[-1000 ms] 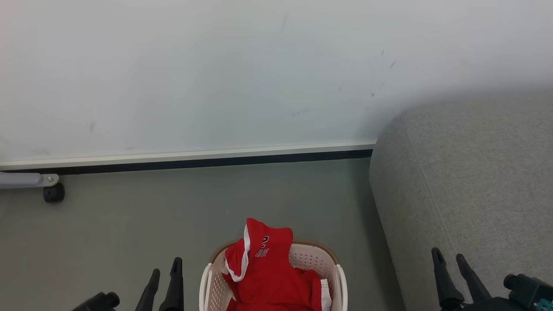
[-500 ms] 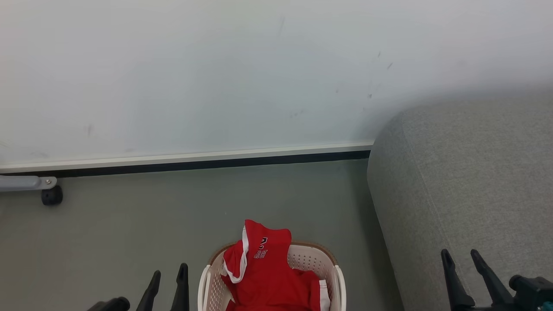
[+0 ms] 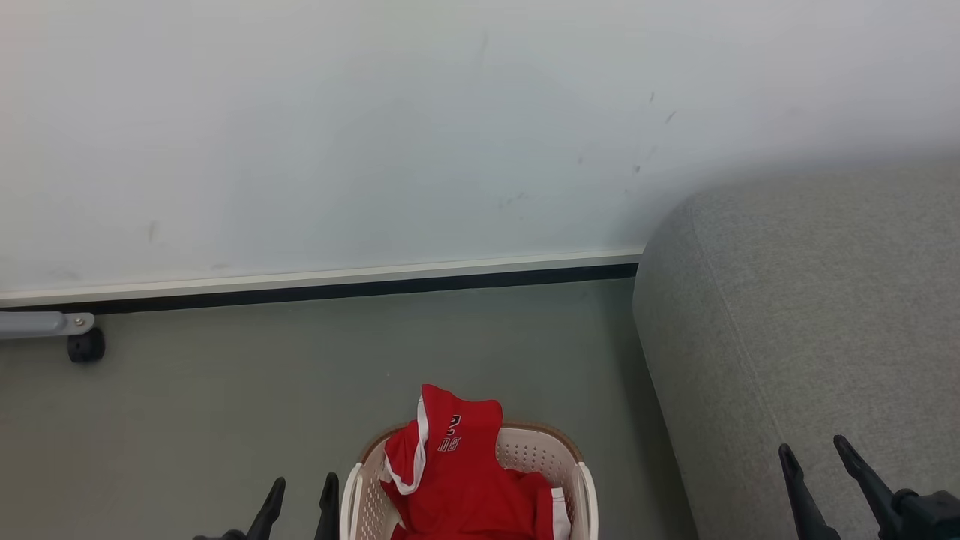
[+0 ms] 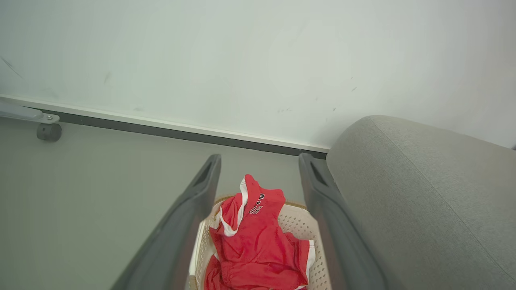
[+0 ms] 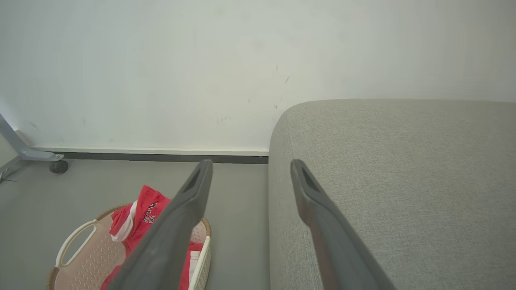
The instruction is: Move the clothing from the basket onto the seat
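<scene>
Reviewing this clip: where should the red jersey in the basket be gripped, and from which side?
Probably the raised fold standing above the far rim of the basket, pinched from above. The red jersey lies heaped, so this peak is the freest fabric, clear of the perforated walls. The left gripper, open beside the basket, looks nearest.

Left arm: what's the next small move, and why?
Probably shift the left hand to the robot's right and down onto the raised fold of the red jerseys. It is open and empty, just left of the laundry basket, where the jerseys pile above the rim. The right hand, also open, hangs by the grey sofa, farther from the pile.
</scene>
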You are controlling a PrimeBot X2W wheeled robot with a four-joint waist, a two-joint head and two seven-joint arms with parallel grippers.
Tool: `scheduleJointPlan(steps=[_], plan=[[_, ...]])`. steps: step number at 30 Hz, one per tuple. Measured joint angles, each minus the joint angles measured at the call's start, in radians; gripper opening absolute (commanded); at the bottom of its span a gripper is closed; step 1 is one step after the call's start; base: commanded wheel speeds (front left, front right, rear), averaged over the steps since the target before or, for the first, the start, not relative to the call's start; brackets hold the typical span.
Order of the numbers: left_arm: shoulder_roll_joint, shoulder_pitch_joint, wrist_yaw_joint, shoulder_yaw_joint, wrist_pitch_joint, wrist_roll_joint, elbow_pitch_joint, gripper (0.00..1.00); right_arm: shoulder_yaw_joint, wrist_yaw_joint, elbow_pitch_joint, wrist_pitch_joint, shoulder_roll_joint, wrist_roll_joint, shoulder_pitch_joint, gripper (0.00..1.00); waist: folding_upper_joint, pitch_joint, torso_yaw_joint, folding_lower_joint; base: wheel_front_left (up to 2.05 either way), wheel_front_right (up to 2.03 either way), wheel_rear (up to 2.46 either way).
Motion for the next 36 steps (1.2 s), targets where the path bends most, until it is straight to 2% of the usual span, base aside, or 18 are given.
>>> scheduleJointPlan(steps=[5, 12, 21, 29, 36], plan=[[-0.003, 0.002, 0.000, 0.000, -0.009, 0.064, -0.003, 1.00, -0.003, 0.018, 0.003, -0.010, -0.014, -0.040, 0.018, 1.00, 0.0000, 0.001, -0.003, 0.0000, 0.00, 0.00, 0.00], [-0.005, 0.019, 0.000, 0.018, -0.009, 0.082, -0.005, 1.00, -0.017, 0.049, 0.011, -0.010, -0.015, -0.040, 0.014, 1.00, 0.0000, 0.004, -0.014, 0.0000, 0.00, 0.00, 0.00], [-0.012, 0.019, -0.011, 0.030, -0.009, 0.089, -0.004, 1.00, -0.041, 0.070, 0.023, -0.010, -0.016, -0.041, 0.014, 1.00, -0.0001, 0.006, -0.028, 0.0000, 0.00, 0.00, 0.00], [-0.020, 0.019, -0.020, 0.040, -0.009, 0.096, -0.007, 1.00, -0.054, 0.079, 0.013, -0.010, -0.013, -0.057, 0.013, 1.00, 0.0000, 0.018, -0.039, 0.0000, 0.00, 0.00, 0.00], [-0.028, -0.008, -0.035, 0.030, -0.009, 0.106, -0.021, 1.00, -0.062, 0.079, -0.057, -0.010, 0.003, -0.072, 0.007, 1.00, 0.0000, 0.068, -0.046, 0.0000, 0.00, 0.00, 0.00]])
